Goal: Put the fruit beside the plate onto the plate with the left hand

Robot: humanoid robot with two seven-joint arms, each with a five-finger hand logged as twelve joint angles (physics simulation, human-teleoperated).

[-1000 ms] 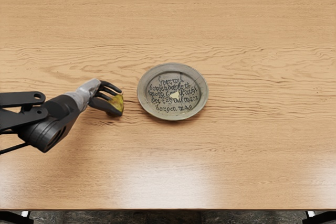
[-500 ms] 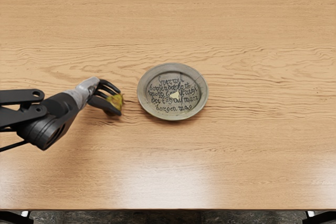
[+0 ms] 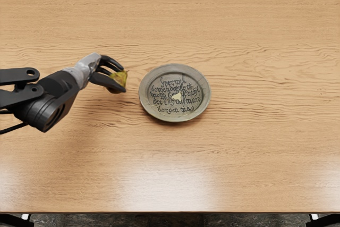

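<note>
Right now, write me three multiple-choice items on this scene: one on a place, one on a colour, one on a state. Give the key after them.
1. Where is the fruit relative to the plate?
A. Lying on it
B. To its left in the picture, off it
C. To its right in the picture

2. What colour is the fruit?
A. Yellow
B. Red
C. Blue

3. How is the left hand?
A. Open, holding nothing
B. Shut on the fruit
C. Lying flat on the plate

Key:
1 B: the fruit shows left of the plate's rim, with bare table between them.
2 A: a yellow piece shows between the dark fingers.
3 B: the fingers curl round the fruit.
</note>
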